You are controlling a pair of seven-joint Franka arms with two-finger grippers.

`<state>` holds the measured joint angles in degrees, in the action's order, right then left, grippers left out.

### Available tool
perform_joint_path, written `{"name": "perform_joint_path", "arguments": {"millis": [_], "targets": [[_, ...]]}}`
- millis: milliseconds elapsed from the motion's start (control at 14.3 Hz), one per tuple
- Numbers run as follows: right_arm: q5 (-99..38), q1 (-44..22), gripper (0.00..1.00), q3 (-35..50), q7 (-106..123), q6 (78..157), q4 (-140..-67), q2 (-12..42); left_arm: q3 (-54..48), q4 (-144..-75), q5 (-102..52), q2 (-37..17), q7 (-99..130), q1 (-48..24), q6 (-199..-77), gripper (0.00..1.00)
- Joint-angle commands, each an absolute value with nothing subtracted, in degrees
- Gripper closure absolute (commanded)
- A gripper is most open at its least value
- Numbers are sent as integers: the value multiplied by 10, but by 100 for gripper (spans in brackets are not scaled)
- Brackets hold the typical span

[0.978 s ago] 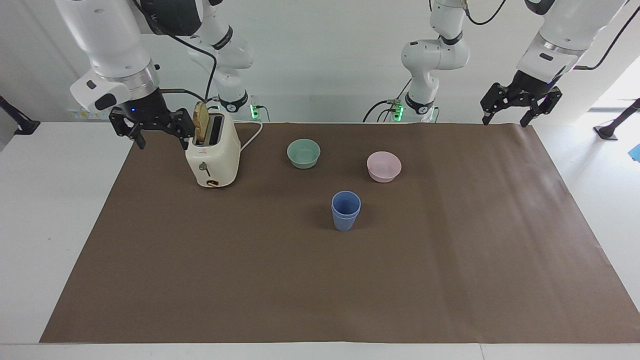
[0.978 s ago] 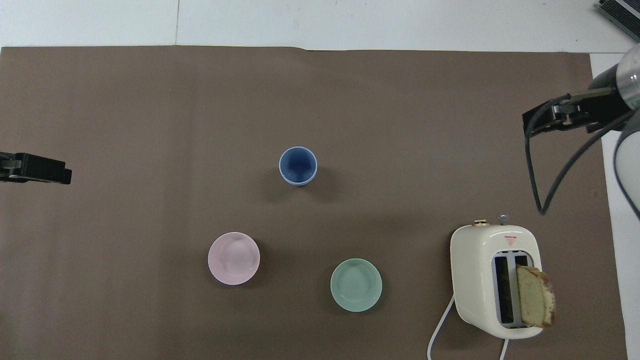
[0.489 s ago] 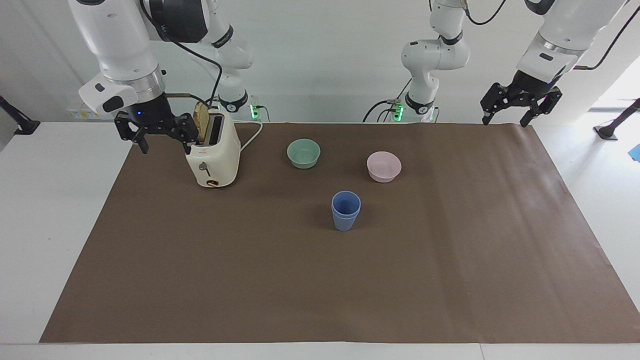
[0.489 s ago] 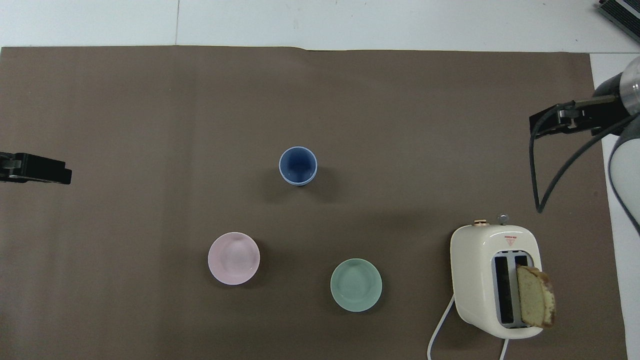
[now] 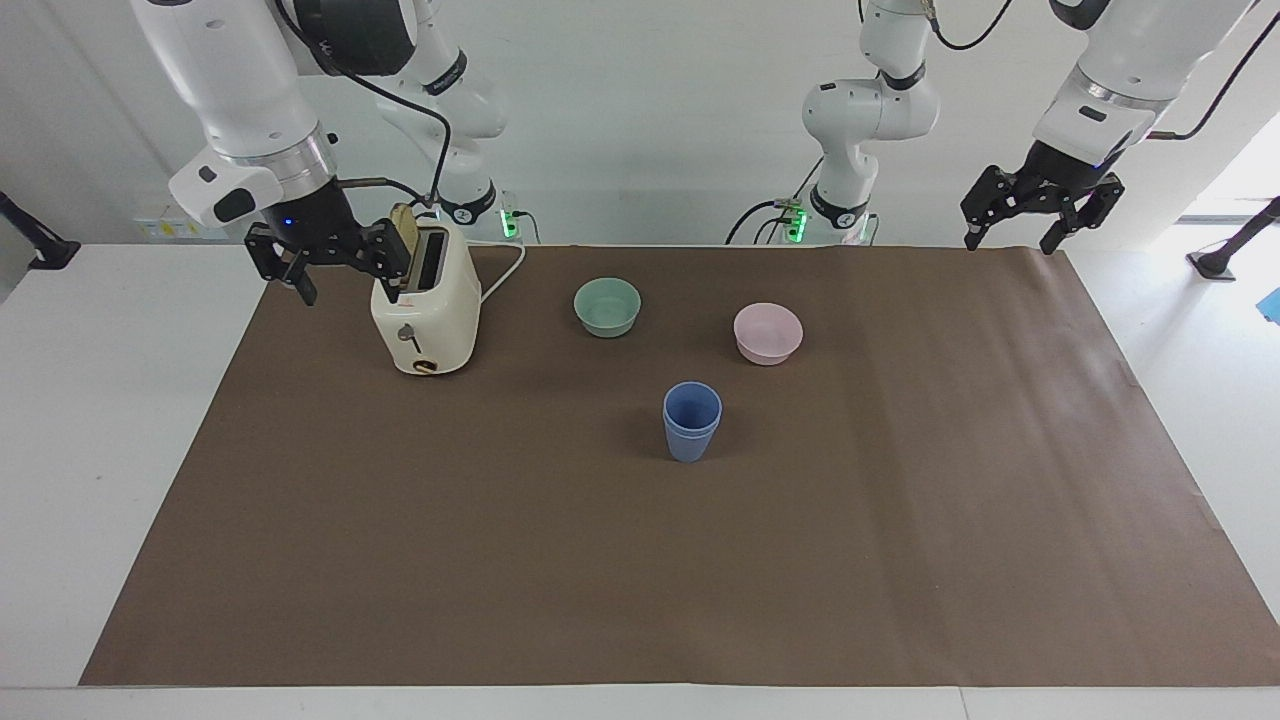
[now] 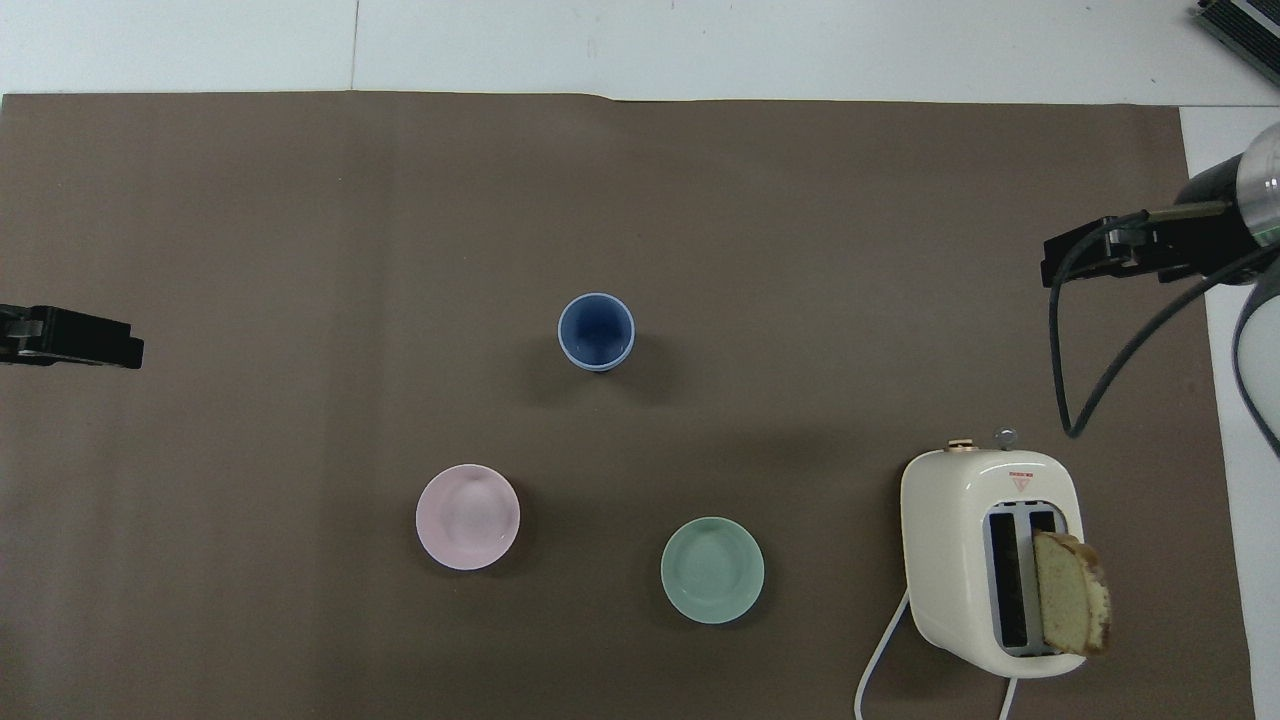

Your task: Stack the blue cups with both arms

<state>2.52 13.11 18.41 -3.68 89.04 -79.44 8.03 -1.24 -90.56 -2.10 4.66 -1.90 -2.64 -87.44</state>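
Facing view: blue cups (image 5: 691,421) already nested one in the other, upright on the brown mat (image 5: 640,560) mid-desk, farther from the robots than the pink bowl (image 5: 767,333) and green bowl (image 5: 607,306), w/ nothing gripping them. Right gripper (image 5: 330,272) is up in the air just beside the toaster (image 5: 427,310) at the right arm's end, jaws apart and empty; a bread slice (image 5: 404,238) stands in a toaster slot. Left gripper (image 5: 1010,240) hangs over the mat's edge at the left arm's end, jaws apart, empty too.
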Motion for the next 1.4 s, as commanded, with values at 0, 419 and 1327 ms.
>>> {"name": "perform_joint_path", "arguments": {"millis": [0,419,1327], "targets": [[11,142,0,189,-34,906,-816,65,-15,-918,-27,61,-15,-20,-871,0],[11,142,0,189,-33,906,-816,65,-15,-918,-27,61,-15,-20,-871,0],[11,142,0,189,-30,898,-816,64,-15,-918,-27,61,-15,-20,-871,0]]}}
